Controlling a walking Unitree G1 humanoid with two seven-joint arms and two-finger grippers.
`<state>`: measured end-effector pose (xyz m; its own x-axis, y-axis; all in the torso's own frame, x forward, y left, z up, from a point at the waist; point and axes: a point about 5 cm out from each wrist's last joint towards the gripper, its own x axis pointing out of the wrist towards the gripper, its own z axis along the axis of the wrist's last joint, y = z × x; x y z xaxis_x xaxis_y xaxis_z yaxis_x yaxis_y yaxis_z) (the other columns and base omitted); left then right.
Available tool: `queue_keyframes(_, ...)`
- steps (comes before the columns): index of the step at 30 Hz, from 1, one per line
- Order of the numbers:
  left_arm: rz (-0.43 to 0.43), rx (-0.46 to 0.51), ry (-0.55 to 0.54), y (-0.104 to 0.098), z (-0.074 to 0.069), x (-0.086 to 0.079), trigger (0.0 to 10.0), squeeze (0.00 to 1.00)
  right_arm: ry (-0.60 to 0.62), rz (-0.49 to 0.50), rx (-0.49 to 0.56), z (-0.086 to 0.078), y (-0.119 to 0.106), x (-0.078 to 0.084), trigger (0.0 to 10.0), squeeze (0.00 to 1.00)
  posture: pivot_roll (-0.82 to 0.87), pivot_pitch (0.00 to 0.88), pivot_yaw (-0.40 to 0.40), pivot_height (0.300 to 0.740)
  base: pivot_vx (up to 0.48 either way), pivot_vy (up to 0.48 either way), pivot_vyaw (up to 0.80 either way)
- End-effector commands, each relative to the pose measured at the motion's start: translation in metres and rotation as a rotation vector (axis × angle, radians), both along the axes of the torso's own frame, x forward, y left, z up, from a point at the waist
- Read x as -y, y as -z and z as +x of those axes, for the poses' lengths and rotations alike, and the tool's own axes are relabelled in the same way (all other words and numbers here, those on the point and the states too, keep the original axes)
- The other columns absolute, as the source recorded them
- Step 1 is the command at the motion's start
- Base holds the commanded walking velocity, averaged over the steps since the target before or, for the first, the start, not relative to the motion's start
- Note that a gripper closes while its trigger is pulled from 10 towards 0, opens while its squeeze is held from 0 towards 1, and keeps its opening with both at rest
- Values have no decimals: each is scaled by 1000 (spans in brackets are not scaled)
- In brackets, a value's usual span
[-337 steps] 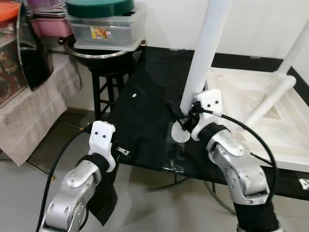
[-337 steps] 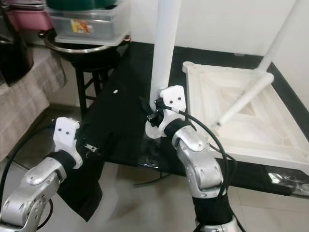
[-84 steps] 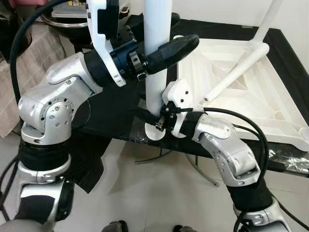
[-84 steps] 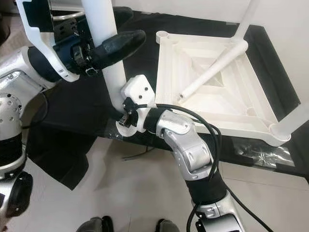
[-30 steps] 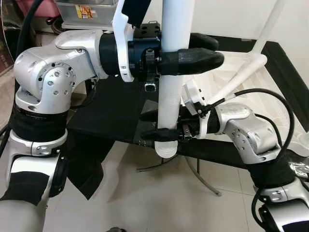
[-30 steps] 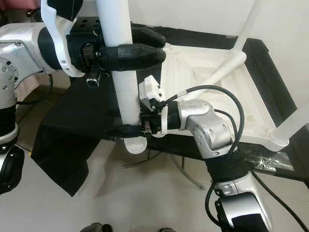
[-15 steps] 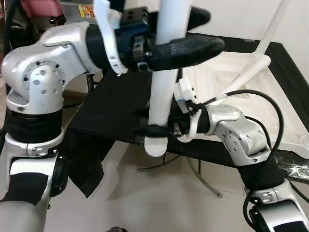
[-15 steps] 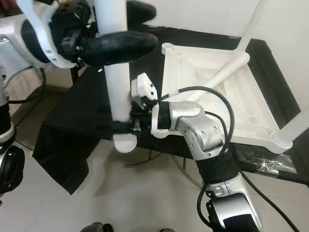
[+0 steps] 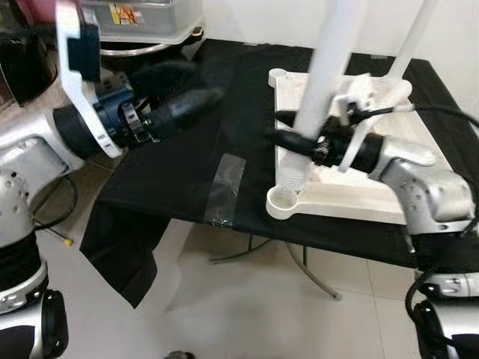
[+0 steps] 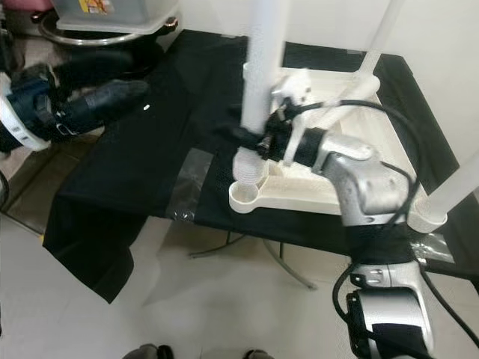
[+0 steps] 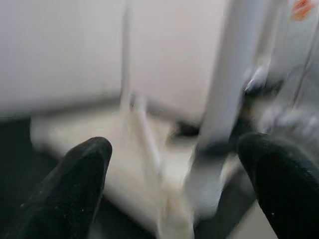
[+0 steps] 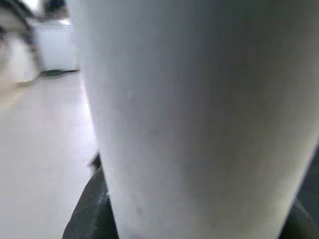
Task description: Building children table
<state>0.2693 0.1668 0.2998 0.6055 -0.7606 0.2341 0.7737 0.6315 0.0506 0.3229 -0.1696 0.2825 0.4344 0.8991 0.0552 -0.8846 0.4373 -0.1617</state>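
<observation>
Black cloth (image 9: 187,149) covers the tabletop (image 9: 247,224), set against a white wall; a strip of clear tape (image 9: 224,187) lies near its front edge.

Item: children's table top (image 9: 337,196), white plastic, upside down on the cloth, ribbed underside up. One empty round socket (image 9: 283,197) at its near corner. Two fitted legs (image 10: 382,41) rise from the right side.

Item: loose table leg (image 9: 323,78), white tube. Long axis close to upright, leaning slightly, upper end out of frame, ribbed lower end (image 9: 292,173) pointing down. That end sits just above and a little behind the empty socket, not yet seated as far as can be judged.

Right gripper (image 9: 293,139): fingers closed around the lower part of the leg, just above the ribbed end; the right wrist view shows the tube (image 12: 199,114) pressed between them. This is the arm nearer the socket and the one carrying the leg.

Left gripper (image 9: 183,93): fingers spread wide, holding nothing, well apart from the leg, over the cloth on the robot's left. Its wrist view looks at the leg between the two fingers (image 11: 75,174).

Judgement: the next move likely requires bringing the ribbed end forward and down, axis in line with the socket.
</observation>
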Motion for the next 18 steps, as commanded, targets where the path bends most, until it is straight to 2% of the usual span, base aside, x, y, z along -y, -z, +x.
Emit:
queue_keyframes(1, 46, -34, -91, 23, 5, 4, 10000, 1000, -52, -17, -10, -5, 3, 0, 10000, 0, -29, 271, -29, 740, 0, 0, 0)
queue_keyframes(2, 46, -34, -91, 23, 5, 4, 10000, 1000, -52, -17, -10, -5, 3, 0, 10000, 0, -29, 271, -29, 740, 0, 0, 0)
queue_keyframes(3, 71, -46, -121, 33, 3, 6, 10000, 286, -64, -43, -16, -5, 7, 1, 10000, 0, -29, 281, -27, 740, 0, 0, 0)
queue_keyframes(4, 99, -60, -142, 45, 0, 9, 10000, 0, -80, -67, -26, -6, 11, 2, 10000, 0, -30, 288, -26, 740, 0, 0, 0)
queue_keyframes(6, 147, -79, -152, 64, -12, 21, 10000, 0, -93, -86, -44, -4, 13, 4, 10000, 0, -31, 316, -20, 740, 0, 0, 0)
queue_keyframes(7, 147, -79, -152, 64, -12, 21, 10000, 0, -93, -86, -44, -4, 13, 4, 10000, 0, -31, 316, -20, 740, 0, 0, 0)
queue_keyframes(9, 167, -88, -157, 76, -22, 31, 10000, 0, -117, -88, -52, -3, 11, 5, 10000, 0, -31, 332, -20, 740, 0, 0, 0)
queue_keyframes(13, 184, -76, -178, 85, -34, 44, 10000, 0, -163, -101, -36, -2, 5, 8, 10000, 0, -30, 351, -20, 740, 0, 0, 0)
queue_keyframes(18, 193, -4, -256, 85, -33, 46, 10000, 0, -230, -112, -27, 1, -1, 5, 10000, 0, -31, 359, -16, 740, 0, 0, 0)
